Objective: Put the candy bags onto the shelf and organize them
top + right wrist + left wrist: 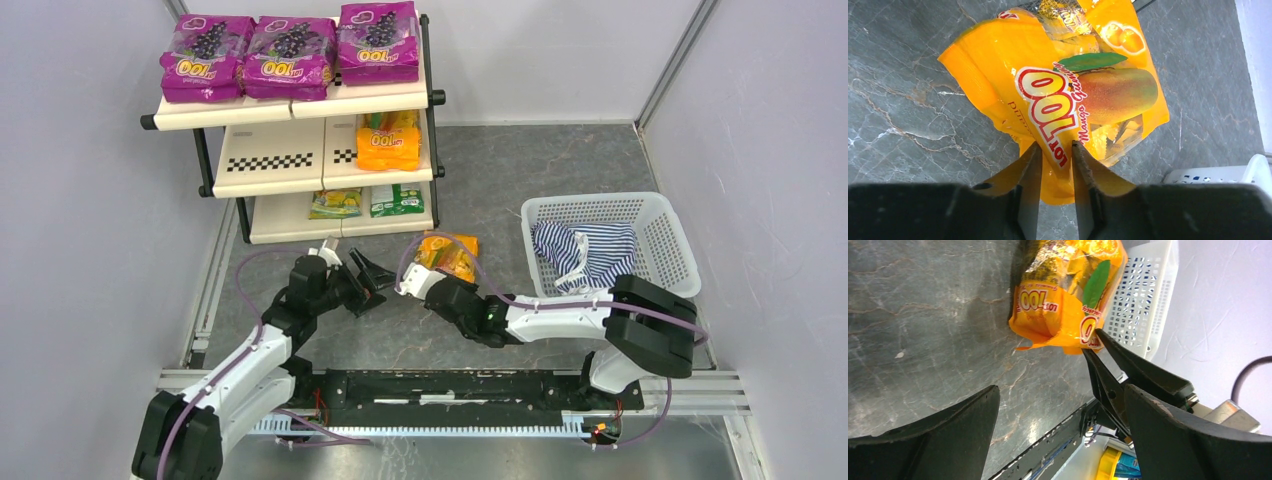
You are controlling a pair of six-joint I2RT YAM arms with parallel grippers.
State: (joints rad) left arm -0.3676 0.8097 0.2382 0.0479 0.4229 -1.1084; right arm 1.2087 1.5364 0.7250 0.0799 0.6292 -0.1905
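An orange candy bag (pixel 450 254) with a mango picture and a red "100" lies on the grey table in front of the shelf (pixel 270 160). My right gripper (pixel 420 272) is closing on its near edge, and the bag shows between the jaws in the right wrist view (pixel 1055 145). The bag (pixel 1058 90) (pixel 1058 300) rests on the table. My left gripper (pixel 366 276) is open and empty just left of it (pixel 1062 390). Three purple bags (pixel 290 50) sit on the top tier, an orange bag (pixel 390 145) on the middle tier, and green bags (pixel 365 203) on the bottom tier.
A white mesh basket (pixel 665 225) holding a blue-white striped cloth (pixel 580 252) stands to the right of the bag; its wall shows in the left wrist view (pixel 1145 300) and its corner in the right wrist view (pixel 1218 175). Grey walls enclose the table.
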